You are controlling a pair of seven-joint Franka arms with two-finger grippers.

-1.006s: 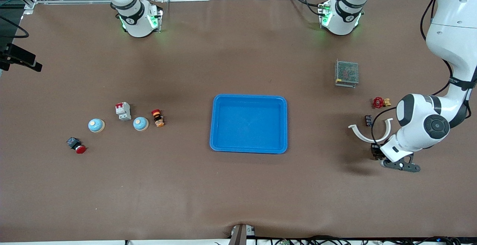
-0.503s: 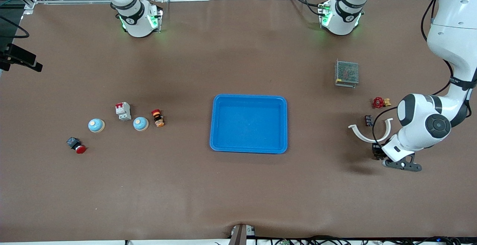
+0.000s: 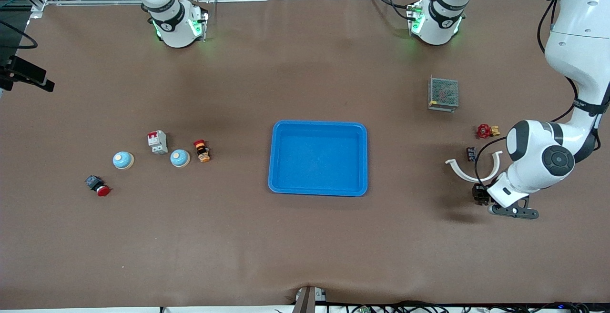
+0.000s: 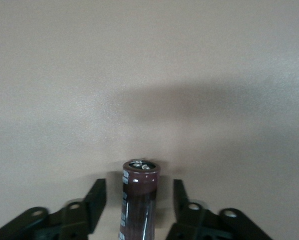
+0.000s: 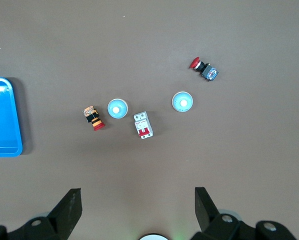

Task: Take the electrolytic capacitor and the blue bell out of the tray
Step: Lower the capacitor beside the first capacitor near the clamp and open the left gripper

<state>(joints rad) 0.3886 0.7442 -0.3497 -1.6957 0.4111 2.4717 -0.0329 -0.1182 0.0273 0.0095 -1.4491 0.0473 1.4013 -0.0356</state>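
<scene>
The blue tray lies mid-table with nothing in it; its corner shows in the right wrist view. A dark brown electrolytic capacitor sits between the fingers of my left gripper, with a gap on each side, so the gripper is open. In the front view that gripper is low over the mat at the left arm's end, with the capacitor dark beside it. Two blue bells rest on the mat toward the right arm's end. My right gripper hangs open high above them.
Near the left gripper lie a white curved piece, a small black part, a red valve and a mesh box. By the bells sit a white breaker, an orange-red button and a red-capped button.
The left gripper has opened wider, and the dark capacitor now shows a little more beside it. Nothing else has moved.
</scene>
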